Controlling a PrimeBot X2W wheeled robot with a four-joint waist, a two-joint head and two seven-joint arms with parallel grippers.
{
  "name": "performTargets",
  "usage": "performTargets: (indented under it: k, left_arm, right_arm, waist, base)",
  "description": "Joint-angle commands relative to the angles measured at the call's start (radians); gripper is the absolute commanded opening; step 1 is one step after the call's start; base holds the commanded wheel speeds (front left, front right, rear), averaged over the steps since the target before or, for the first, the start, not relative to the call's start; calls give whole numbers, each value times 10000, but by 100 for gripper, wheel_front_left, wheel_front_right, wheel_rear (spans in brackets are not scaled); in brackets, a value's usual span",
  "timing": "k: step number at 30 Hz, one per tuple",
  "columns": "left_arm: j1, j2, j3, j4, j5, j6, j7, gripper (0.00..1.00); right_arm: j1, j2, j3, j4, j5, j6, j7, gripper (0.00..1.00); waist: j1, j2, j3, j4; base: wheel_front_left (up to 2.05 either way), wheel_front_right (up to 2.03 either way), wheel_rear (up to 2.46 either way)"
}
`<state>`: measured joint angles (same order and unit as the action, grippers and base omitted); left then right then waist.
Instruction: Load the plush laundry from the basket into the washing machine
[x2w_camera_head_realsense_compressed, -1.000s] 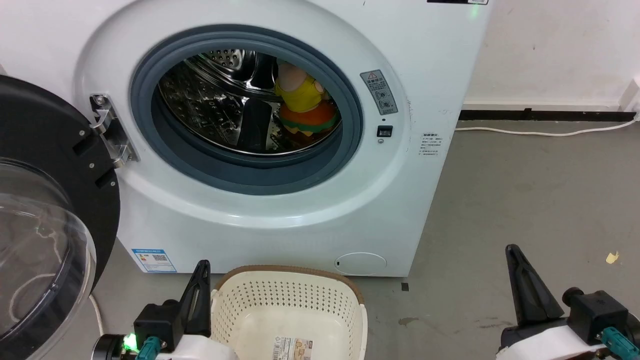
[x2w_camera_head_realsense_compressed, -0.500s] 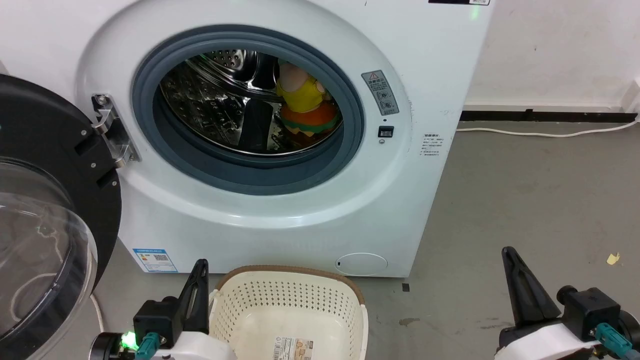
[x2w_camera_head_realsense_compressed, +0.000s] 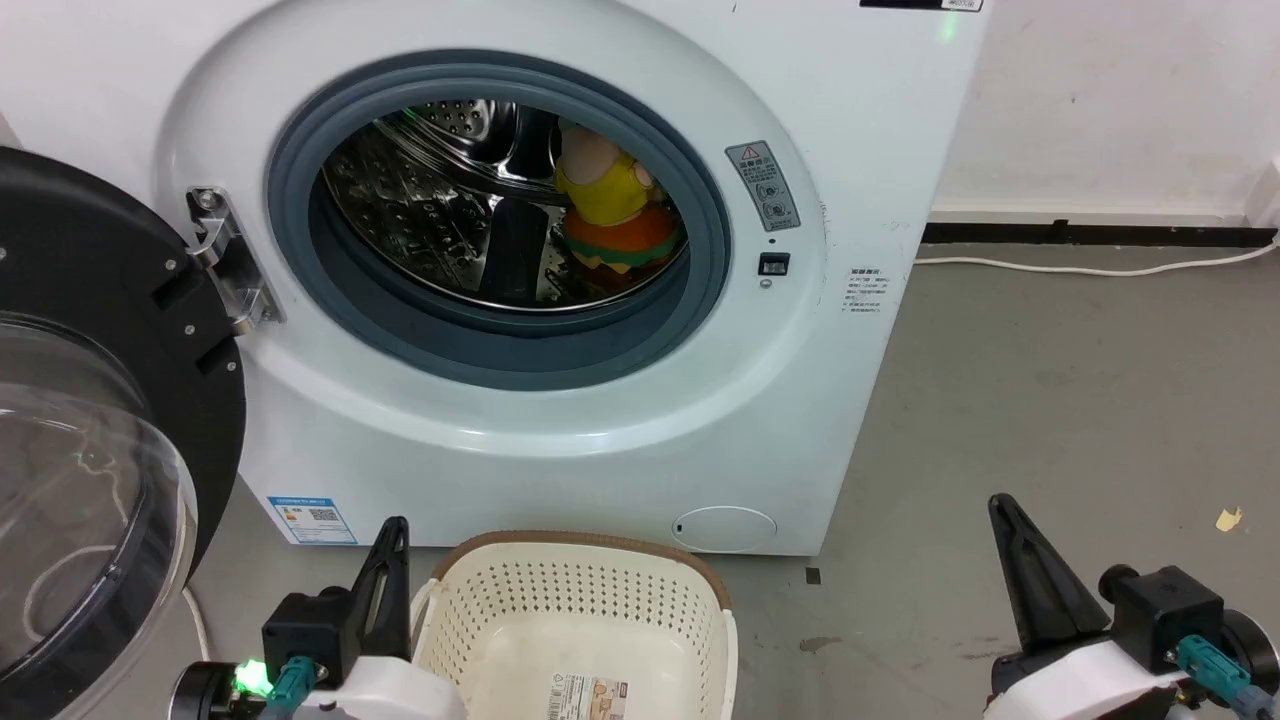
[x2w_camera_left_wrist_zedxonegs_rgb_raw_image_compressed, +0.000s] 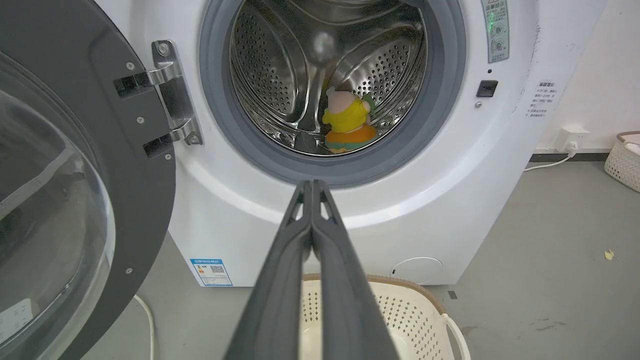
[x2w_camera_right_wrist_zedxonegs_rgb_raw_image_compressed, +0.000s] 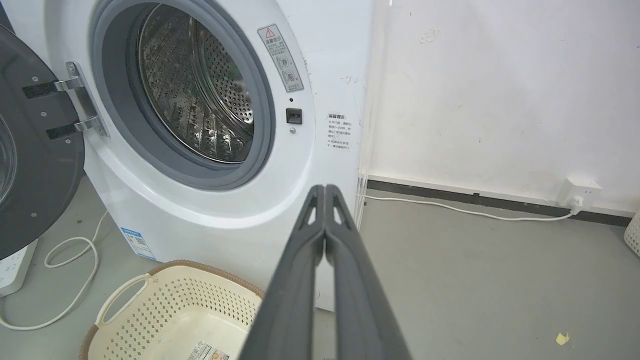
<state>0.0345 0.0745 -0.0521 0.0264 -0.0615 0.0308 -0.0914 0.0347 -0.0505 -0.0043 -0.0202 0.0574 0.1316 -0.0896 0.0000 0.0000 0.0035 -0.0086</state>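
Observation:
The white washing machine (x2w_camera_head_realsense_compressed: 560, 420) stands with its black-rimmed door (x2w_camera_head_realsense_compressed: 90, 420) swung open to the left. Inside the steel drum (x2w_camera_head_realsense_compressed: 430, 200) the pink doll in yellow (x2w_camera_head_realsense_compressed: 600, 185) rests on the orange burger plush (x2w_camera_head_realsense_compressed: 620, 245); both also show in the left wrist view, doll (x2w_camera_left_wrist_zedxonegs_rgb_raw_image_compressed: 347, 110) over burger (x2w_camera_left_wrist_zedxonegs_rgb_raw_image_compressed: 350, 139). The cream basket (x2w_camera_head_realsense_compressed: 575, 620) sits on the floor before the washer, holding nothing but its label sticker (x2w_camera_head_realsense_compressed: 588, 695). My left gripper (x2w_camera_head_realsense_compressed: 395, 528) is shut beside the basket's left rim. My right gripper (x2w_camera_head_realsense_compressed: 1000, 505) is shut, off to the basket's right above the floor.
Grey concrete floor (x2w_camera_head_realsense_compressed: 1050, 400) stretches to the right of the washer. A white cable (x2w_camera_head_realsense_compressed: 1090, 265) runs along the wall to a socket (x2w_camera_right_wrist_zedxonegs_rgb_raw_image_compressed: 577, 195). Another cable loops on the floor left of the basket (x2w_camera_right_wrist_zedxonegs_rgb_raw_image_compressed: 70, 280). A second pale basket (x2w_camera_left_wrist_zedxonegs_rgb_raw_image_compressed: 622, 160) stands far right.
Both grippers have barely moved in the head view, the right one shifting a little left. The toys, basket and door have not moved.

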Motion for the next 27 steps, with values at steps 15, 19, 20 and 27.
performTargets:
  k: [15, 19, 20, 27]
  left_arm:
    - [-240, -121, 212, -135, 268, -157, 367, 0]
    - [-255, -139, 258, -154, 320, -180, 448, 0]
    - [-259, -144, 269, -159, 333, -185, 469, 0]
    - [-287, -175, 349, -192, 423, -224, 611, 0]
  right_arm:
    - [-213, 3, 22, 94, -271, -7, 345, 0]
    - [-233, 3, 25, 110, -316, -8, 427, 0]
    - [-238, 3, 26, 114, -327, -8, 448, 0]
    - [-272, 3, 31, 142, -406, -8, 591, 0]
  waist:
    - [0, 0, -13, 32]
    - [0, 0, -16, 40]
    - [0, 0, -17, 42]
    - [0, 0, -23, 56]
  base:
    - [0, 0, 0]
    - [0, 0, 0]
    - [0, 0, 0]
    - [0, 0, 0]
